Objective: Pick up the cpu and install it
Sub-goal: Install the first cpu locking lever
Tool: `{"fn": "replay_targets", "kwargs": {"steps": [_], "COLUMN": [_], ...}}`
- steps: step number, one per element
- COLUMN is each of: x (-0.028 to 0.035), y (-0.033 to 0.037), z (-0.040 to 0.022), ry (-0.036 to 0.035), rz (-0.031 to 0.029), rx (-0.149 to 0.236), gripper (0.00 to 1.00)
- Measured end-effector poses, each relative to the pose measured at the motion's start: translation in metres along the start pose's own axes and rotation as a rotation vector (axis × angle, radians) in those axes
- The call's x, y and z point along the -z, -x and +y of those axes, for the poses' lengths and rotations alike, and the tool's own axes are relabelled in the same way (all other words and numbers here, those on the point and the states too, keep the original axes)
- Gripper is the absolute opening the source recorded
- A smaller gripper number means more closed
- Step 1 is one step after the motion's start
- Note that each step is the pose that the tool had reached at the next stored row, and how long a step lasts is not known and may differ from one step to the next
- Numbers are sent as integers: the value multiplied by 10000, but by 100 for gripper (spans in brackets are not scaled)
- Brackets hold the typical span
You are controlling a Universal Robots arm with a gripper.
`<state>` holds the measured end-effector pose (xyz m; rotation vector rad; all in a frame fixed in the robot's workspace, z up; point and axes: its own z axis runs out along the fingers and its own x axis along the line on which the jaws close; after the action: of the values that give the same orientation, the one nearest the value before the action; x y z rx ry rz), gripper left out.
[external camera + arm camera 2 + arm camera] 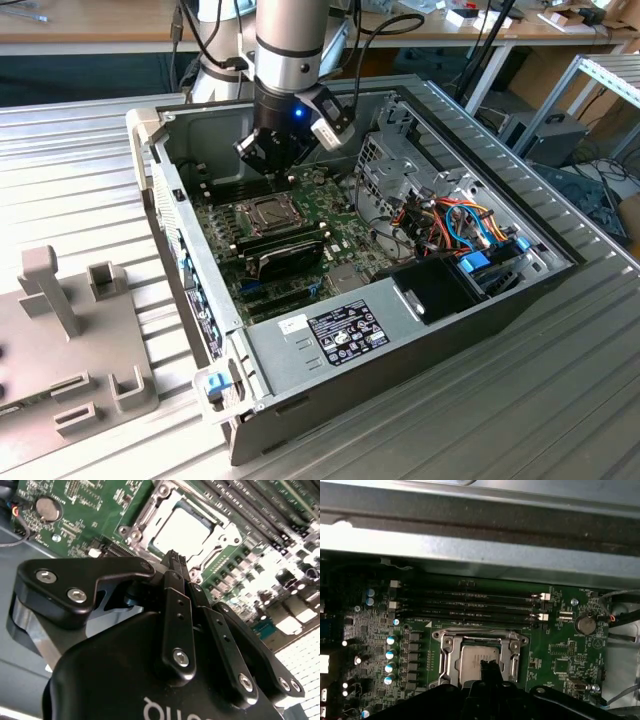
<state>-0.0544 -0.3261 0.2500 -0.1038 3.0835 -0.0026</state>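
Shows flat silver-grey square cpu (pixel 479 661) seated in socket in both wrist views (pixel 186 531); jaws pinched together, empty, above it.

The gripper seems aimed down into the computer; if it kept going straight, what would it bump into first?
Most likely the cpu lying in its socket: in both wrist views the gripper points right at that silver square. How much gap remains is hard to judge.
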Motion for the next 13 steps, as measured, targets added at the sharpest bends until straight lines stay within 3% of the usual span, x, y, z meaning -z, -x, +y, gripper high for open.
{"fn": "replay_targets", "kwargs": {"steps": [9,13], "x": [-33,-51], "y": [-10,-58], "z": [-64,-81], "ry": [-33,-33], "rz": [2,1], "rx": [-231,-256], "gripper": [11,11]}}
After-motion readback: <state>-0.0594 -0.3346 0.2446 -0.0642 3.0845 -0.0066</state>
